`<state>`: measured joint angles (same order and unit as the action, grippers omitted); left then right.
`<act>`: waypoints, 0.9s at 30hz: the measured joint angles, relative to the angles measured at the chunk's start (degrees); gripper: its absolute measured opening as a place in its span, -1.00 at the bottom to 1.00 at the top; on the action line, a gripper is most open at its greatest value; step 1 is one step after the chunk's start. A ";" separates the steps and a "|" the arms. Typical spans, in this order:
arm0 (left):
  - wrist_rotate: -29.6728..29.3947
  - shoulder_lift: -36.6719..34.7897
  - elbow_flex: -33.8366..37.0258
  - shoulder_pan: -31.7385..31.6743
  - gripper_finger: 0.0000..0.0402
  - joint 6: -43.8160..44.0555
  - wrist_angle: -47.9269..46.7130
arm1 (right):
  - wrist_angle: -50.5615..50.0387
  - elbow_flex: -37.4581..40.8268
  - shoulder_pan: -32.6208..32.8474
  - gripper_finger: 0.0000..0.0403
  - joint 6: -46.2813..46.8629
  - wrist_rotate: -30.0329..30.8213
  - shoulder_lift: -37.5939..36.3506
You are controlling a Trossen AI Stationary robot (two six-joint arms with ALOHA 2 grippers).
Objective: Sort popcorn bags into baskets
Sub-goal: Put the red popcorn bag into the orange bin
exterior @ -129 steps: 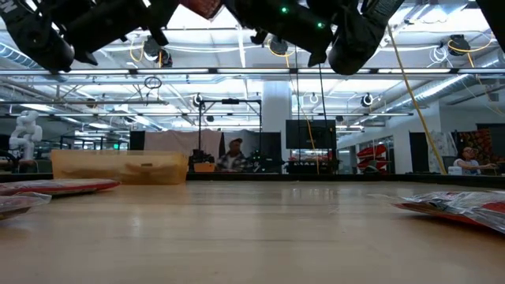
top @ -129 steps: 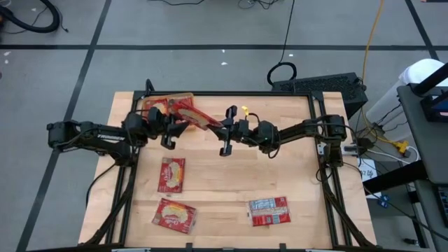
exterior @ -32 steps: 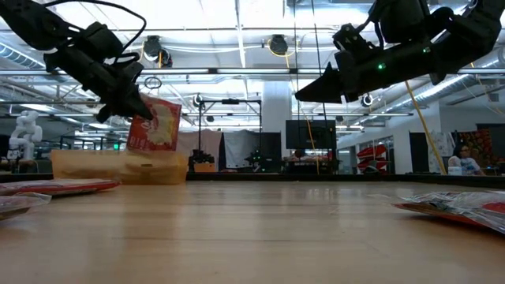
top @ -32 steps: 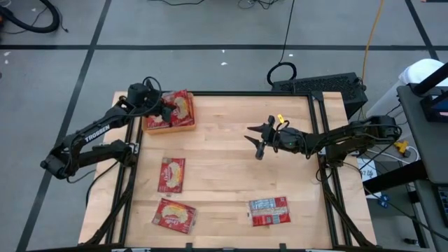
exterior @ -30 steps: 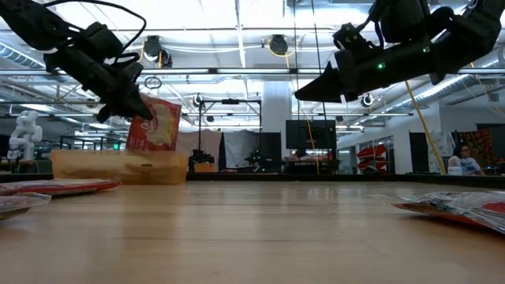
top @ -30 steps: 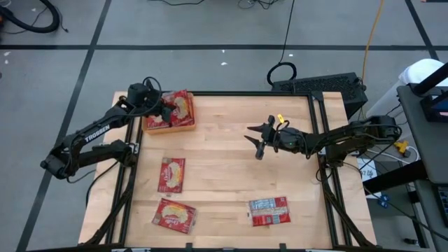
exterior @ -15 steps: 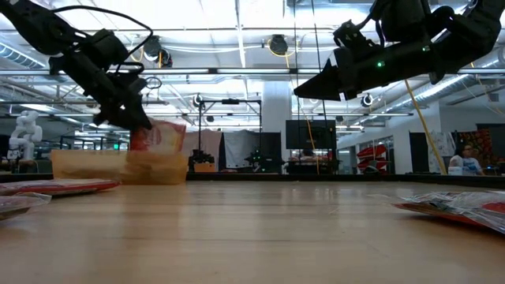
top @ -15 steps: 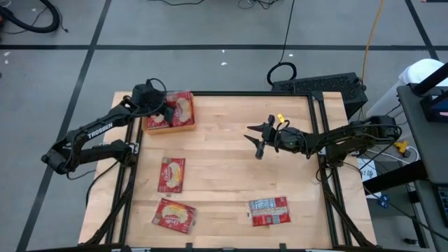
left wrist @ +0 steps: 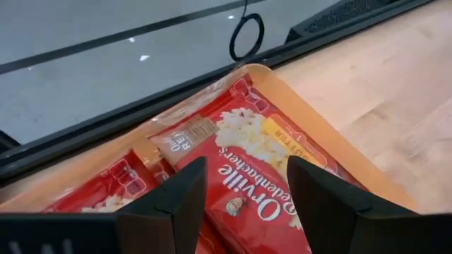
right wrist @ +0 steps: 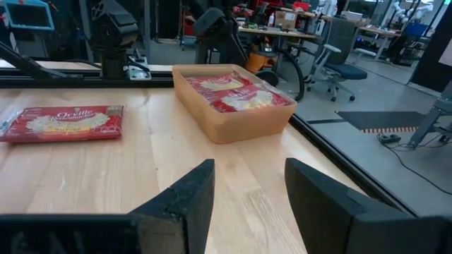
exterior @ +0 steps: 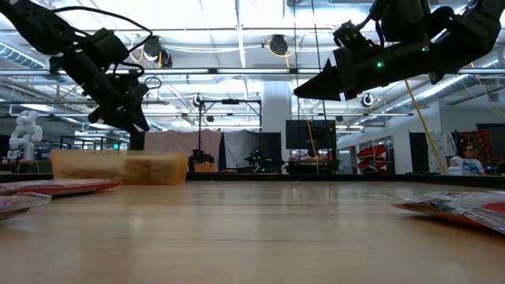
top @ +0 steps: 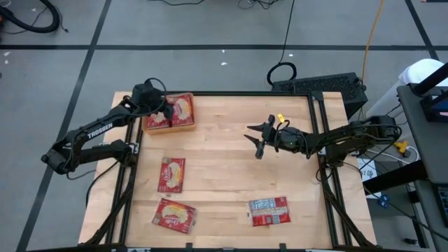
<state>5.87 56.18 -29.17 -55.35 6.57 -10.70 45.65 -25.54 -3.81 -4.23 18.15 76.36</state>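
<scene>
Since approx. a sec ago the left pincer (top: 166, 110) has let go: the bag it held upright over the bin now lies flat inside, and the pincer's fingers stand spread, nothing between them, hovering just above the bin (top: 169, 127) at the far-left corner of the surface (top: 231, 175). Left wrist view confirms it: both fingers apart w/ the top bag (left wrist: 261, 169) lying face-up under them, red w/ yellow popcorn pic, and at least one more bag beside/under it in the bin. Right pincer (top: 259, 143) waits mid-air over the centre-right of the surface, fingers apart, empty. Progress, by my reckoning: several bags binned, exact count can't be told as they overlap. Left to do: 3 bags on the surface, i.e. one mid-left (top: 171, 174), one near-left (top: 173, 215), one near-right (top: 269, 211) w/ its white-blue label side partly up. So task prob. past halfway but not finished. Only one bin visible; no 2nd basket seen. Views differ: high view gives the full layout and all 3 loose bags; low view hides the bin's contents behind its wall (exterior: 118, 167) and shows only bag edges at far left and right, but does show both pincers well clear above the surface. Right wrist view looks across to the bin (right wrist: 233, 106) w/ red bags inside plus one loose bag (right wrist: 63, 123) beside it.
</scene>
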 joint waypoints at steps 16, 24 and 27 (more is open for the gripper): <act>-21.86 0.31 0.00 10.46 -0.40 -0.02 -5.58 | -5.74 0.00 1.86 -0.18 5.48 -0.41 0.02; -24.44 5.70 0.00 10.27 -0.59 2.86 -8.28 | -5.81 0.00 2.08 -0.18 5.22 -0.42 0.02; -25.27 8.73 0.00 10.27 -0.62 4.20 -7.12 | -6.08 0.00 2.10 -0.18 5.11 -0.44 0.02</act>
<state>-19.40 64.91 -29.17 -45.08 10.77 -17.82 39.56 -25.54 -1.72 0.88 17.72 76.38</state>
